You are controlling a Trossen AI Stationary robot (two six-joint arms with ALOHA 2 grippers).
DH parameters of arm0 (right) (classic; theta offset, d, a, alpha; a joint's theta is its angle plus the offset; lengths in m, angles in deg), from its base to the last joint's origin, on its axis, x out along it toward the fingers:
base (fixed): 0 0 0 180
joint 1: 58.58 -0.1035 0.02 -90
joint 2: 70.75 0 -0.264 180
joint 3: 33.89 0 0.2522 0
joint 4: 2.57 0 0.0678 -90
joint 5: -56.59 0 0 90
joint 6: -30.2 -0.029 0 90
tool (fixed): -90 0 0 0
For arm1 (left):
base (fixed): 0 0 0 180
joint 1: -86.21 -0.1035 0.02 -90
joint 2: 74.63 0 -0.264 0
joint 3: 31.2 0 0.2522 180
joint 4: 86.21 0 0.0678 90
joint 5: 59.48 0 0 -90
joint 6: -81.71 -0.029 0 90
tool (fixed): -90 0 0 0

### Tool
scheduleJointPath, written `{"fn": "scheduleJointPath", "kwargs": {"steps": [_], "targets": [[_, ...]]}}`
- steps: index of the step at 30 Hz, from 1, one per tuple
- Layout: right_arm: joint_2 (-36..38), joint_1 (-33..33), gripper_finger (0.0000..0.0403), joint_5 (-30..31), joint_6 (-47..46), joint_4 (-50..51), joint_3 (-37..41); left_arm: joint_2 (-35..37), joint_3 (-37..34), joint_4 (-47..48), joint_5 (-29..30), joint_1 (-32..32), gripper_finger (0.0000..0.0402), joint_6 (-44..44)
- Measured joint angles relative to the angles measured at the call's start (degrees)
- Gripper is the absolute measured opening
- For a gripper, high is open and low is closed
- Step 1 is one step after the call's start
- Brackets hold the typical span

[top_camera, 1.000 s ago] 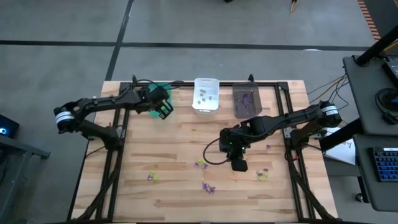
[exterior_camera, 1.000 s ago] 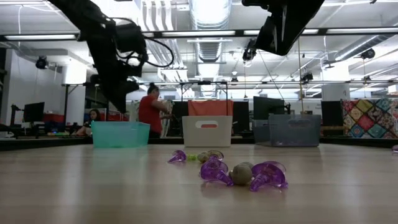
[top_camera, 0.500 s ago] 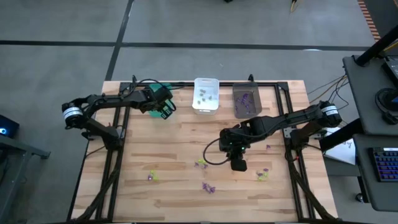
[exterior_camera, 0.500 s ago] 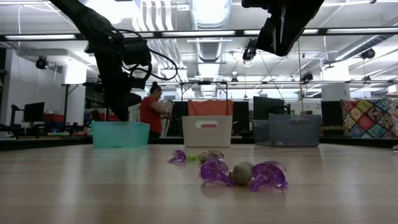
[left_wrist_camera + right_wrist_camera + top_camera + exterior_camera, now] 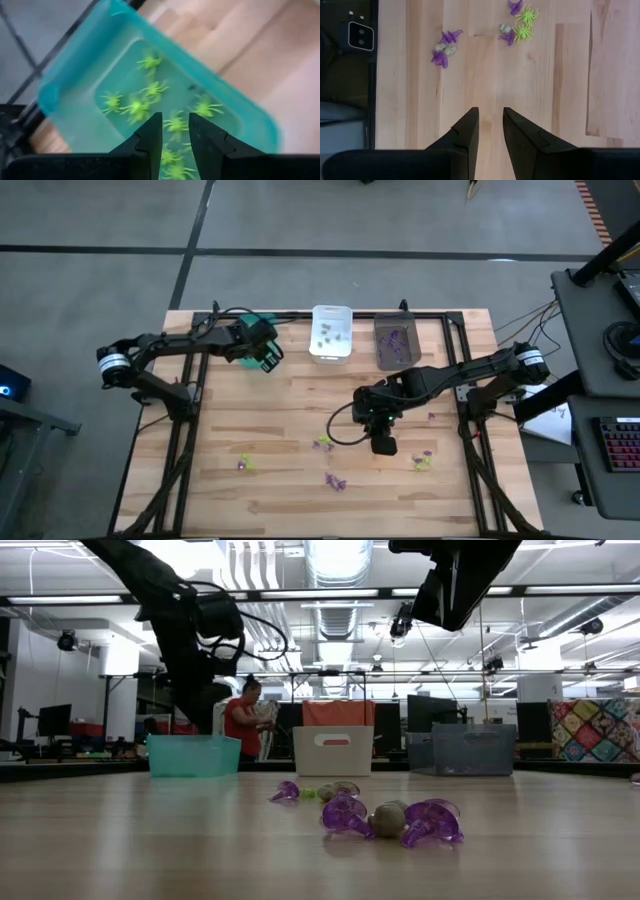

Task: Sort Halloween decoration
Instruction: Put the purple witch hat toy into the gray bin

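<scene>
LEFT tool: narrow gap, empty, over green bin | RIGHT tool: narrow gap, empty, mid-worktop, nearer the loose trinkets, which lie ahead of its fingers

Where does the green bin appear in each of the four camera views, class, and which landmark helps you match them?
High view: the green bin sits at the table's far edge, left of the white bin, largely covered by the left gripper.
Low view: far left of the bin row.
Left wrist view: fills the picture, holding yellow-green spiders.
Right wrist view: not in it.
Shared landmark: the white bin.
</scene>
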Motion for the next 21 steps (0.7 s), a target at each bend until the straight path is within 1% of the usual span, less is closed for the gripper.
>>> {"fn": "scheduleJointPath", "kwargs": {"steps": [3, 9, 12, 15, 21], "targets": [[0.0, 0.0, 0.0079, 0.0, 0.0, 0.0, 0.0, 1.6, 0.0, 0.0, -3.3, 1.1, 0.0080, 0.6], [0.0, 0.0, 0.0079, 0.2, 0.3, 0.0, 0.0, 6.6, 0.0, 0.0, -6.4, 4.6, 0.0077, 2.3], [0.0, -0.3, 0.0079, 2.0, 0.5, -0.1, 0.0, 9.4, 0.0, -0.6, -8.5, 7.4, 0.0077, 3.6], [0.0, -0.7, 0.0079, 3.4, 0.5, -0.1, 0.0, 11.1, 0.0, -2.0, -10.8, 11.3, 0.0077, 5.2], [0.0, -1.6, 0.0079, 3.6, 0.6, -0.4, 0.1, 11.5, 0.0, -8.2, -10.9, 22.4, 0.0077, 6.7]]}}
